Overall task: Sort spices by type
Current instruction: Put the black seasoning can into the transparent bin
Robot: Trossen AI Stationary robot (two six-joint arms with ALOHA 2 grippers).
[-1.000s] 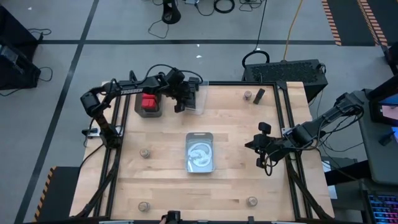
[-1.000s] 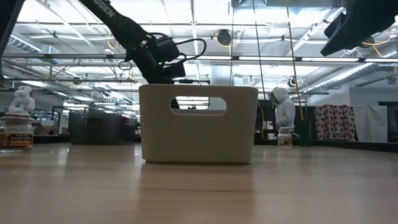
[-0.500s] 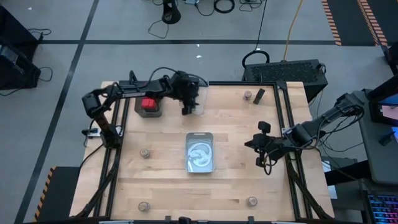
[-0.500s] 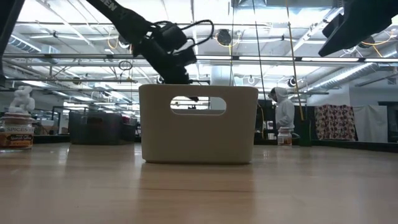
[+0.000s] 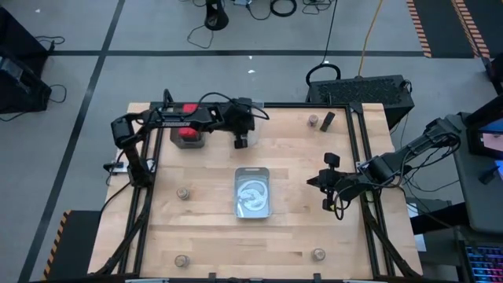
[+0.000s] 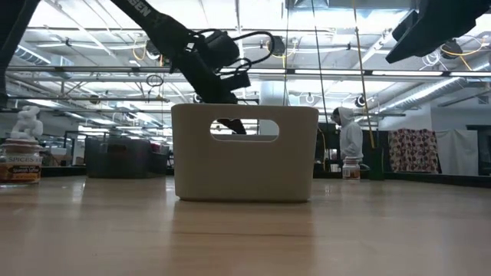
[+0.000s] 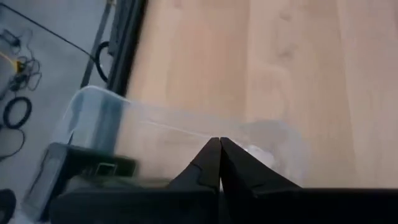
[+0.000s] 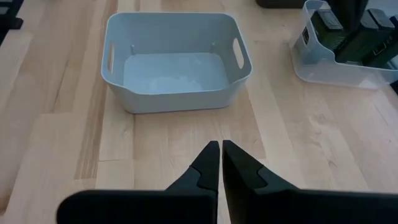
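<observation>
My left gripper is shut with nothing between its fingers. It hangs over the clear plastic bin at the table's far side. That bin holds black boxy spices. Red boxy spices sit in a dark container to its left. Round jars stand on the wood at the left, near left, near right and far right, the last beside a black box. My right gripper waits shut above the right side.
A pale rectangular basket with handle holes stands mid-table between the two arms. Bare wood lies in front of it toward the near edge. Black frame rails run along the table's left and right edges.
My left gripper has swung a little toward the table's right and near edge over the clear bin, and its fingers have shut. The arm now lies straighter along the far edge. The right arm has kept still.
</observation>
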